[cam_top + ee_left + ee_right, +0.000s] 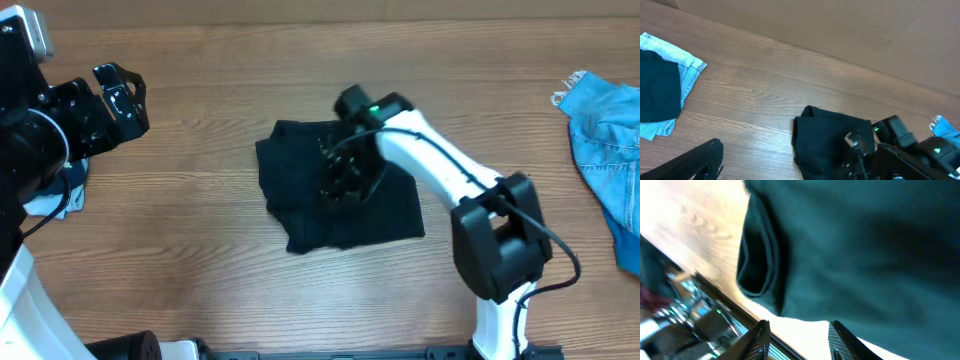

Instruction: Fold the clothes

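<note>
The clothes (295,185), one black garment, lie in a rough, partly folded shape in the middle of the table (200,280). The right gripper (797,339) is over the centre of the clothes, its fingers a little apart with nothing between them. In the wrist view only bright table shows in the gap, and a thick rolled edge of the cloth lies just beyond the tips. I think the main danger is that the gripper closes on this roll and takes several layers together; a pull would then drag the whole garment instead of turning one flap. It may also close short of the cloth and catch nothing. The left gripper (120,100) stands wide open and empty, well to the left of the clothes, so nothing pins them and they could slide. The bright blue denim (605,130) lies far to the right of the clothes, out of reach of such a slide.
</note>
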{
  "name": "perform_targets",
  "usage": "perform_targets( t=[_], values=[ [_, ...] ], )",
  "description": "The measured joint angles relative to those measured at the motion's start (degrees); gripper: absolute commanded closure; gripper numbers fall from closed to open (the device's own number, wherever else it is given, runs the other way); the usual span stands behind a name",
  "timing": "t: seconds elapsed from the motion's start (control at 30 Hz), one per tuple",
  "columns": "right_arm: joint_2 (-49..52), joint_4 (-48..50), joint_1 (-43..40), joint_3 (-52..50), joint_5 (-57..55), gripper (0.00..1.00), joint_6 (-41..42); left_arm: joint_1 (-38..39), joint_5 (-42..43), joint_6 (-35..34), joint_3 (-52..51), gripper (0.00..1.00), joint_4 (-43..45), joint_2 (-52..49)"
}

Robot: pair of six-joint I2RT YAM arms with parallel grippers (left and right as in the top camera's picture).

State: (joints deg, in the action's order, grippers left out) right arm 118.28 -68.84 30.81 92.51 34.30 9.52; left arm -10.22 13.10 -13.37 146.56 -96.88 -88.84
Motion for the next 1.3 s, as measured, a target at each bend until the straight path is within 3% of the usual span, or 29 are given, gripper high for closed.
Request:
perform_targets(
  t=[0.13,0.33,0.63,0.9,1.03,1.1,1.17,1.23,1.3],
  values=[
    [0.00,3.63,4.20,0.00,-4.61,0.81,0.09,0.00,0.00,0.00,0.00,0.00,0.00,0.00],
    [0.00,8.94,6.58,0.00,-8.41,0.86,0.96,0.00,0.00,0.00,0.00,0.00,0.00,0.00],
    [-0.04,7.65,7.78,-1.81,-5.81,0.88,0.90,0.00,0.00,0.00,0.00,0.00,0.00,0.00],
    [-0.04,3.15,16.15,-3.28,-2.78,0.87,-1.42,0.00,0.00,0.00,0.00,0.00,0.00,0.00],
    [-0.04,3.08,16.41,-3.28,-4.33,0.88,-1.84,0.00,0.00,0.00,0.00,0.00,0.00,0.00],
    [-0.15,3.17,15.56,-3.26,-6.47,0.83,-1.92,0.00,0.00,0.00,0.00,0.00,0.00,0.00],
    [-0.76,3.30,13.35,-2.54,-8.41,0.68,-2.10,0.00,0.00,0.00,0.00,0.00,0.00,0.00],
    [-2.56,3.69,10.10,-0.81,-9.38,0.46,-2.23,0.00,0.00,0.00,0.00,0.00,0.00,0.00],
    [-5.25,3.74,5.90,1.79,-9.79,0.34,-2.19,0.00,0.00,0.00,0.00,0.00,0.00,0.00]
  ],
)
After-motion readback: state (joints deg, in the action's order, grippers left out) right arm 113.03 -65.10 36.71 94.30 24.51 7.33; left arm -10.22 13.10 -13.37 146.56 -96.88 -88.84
